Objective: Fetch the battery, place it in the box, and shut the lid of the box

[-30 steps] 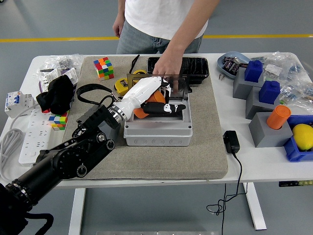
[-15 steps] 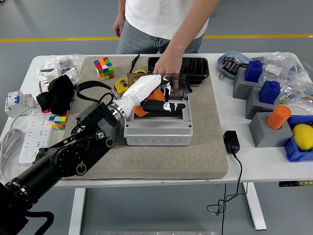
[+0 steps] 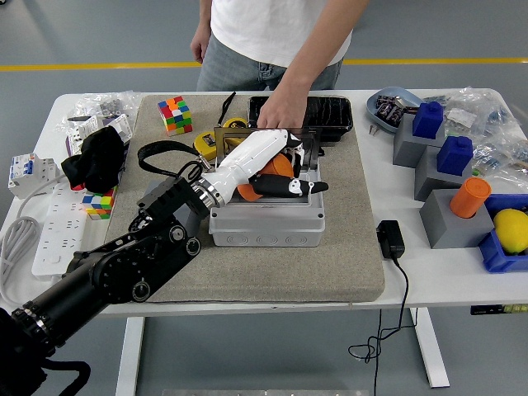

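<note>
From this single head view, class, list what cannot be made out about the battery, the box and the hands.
- Box interior: hidden by the left hand.
- Orange battery: mostly covered by that hand; whether it is gripped or resting is unclear.
- Transparent lid: its hinge is hidden behind the left hand and the person's hand.
- Right arm: outside the frame.

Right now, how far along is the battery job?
Fetching looks done: the left hand holds the orange battery over the open grey box. Placing is in hand, not released. The lid is still up, with a person's hand at it; closing remains.
</note>
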Controlling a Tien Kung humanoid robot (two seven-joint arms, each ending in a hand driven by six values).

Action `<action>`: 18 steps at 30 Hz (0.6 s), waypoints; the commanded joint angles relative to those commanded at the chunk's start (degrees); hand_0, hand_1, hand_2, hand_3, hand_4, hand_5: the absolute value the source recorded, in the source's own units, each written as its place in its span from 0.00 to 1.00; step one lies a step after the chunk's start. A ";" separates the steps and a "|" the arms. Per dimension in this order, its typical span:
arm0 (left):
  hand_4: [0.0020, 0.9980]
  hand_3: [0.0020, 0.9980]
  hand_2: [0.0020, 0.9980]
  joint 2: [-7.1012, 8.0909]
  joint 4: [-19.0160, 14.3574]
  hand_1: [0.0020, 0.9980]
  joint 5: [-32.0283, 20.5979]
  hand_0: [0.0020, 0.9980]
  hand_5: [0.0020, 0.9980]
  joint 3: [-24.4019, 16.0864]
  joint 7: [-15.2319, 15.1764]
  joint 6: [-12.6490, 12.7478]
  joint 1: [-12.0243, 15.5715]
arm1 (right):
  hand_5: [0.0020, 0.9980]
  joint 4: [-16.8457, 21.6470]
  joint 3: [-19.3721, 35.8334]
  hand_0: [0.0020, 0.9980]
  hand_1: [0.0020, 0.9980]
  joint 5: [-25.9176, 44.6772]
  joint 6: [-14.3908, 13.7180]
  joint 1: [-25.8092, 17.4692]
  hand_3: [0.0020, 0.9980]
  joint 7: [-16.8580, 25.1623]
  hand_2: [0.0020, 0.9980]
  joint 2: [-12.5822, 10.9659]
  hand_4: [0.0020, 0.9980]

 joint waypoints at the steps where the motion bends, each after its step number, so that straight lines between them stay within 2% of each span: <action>1: 1.00 0.32 0.28 0.00 0.36 0.31 0.27 0.27 0.72 -0.32 -0.09 0.14 -0.07 | 1.00 0.00 -0.03 0.84 0.77 0.00 0.02 -0.02 0.81 -0.01 0.75 0.01 1.00; 9: 1.00 0.33 0.28 0.00 0.83 0.30 1.16 0.27 0.72 -1.33 -0.39 0.34 -0.37 | 1.00 -0.02 -0.14 0.84 0.77 0.03 0.09 -0.10 0.81 -0.11 0.75 0.00 1.00; 10: 1.00 0.40 0.40 0.00 0.83 0.44 1.18 0.32 0.72 -1.34 -0.41 0.34 -0.38 | 1.00 -0.01 -0.15 0.84 0.77 0.03 0.09 -0.09 0.81 -0.11 0.75 0.00 1.00; 15: 1.00 0.40 0.40 0.00 1.18 0.44 0.83 0.32 0.72 -1.15 -1.80 2.07 -0.33 | 1.00 0.03 -0.63 0.84 0.77 0.41 0.13 -0.05 0.81 -0.11 0.75 -0.02 1.00; 16: 1.00 0.47 0.48 0.00 1.17 0.54 0.69 0.58 0.71 -0.97 -2.12 2.54 -0.30 | 1.00 -0.01 -0.55 0.84 0.77 0.34 0.16 -0.06 0.81 -0.13 0.75 -0.02 1.00; 18: 1.00 0.47 0.48 0.00 1.16 0.54 0.70 0.58 0.71 -0.81 -2.38 2.98 -0.25 | 1.00 -0.04 -0.46 0.84 0.77 0.27 0.19 -0.09 0.81 -0.16 0.75 -0.03 1.00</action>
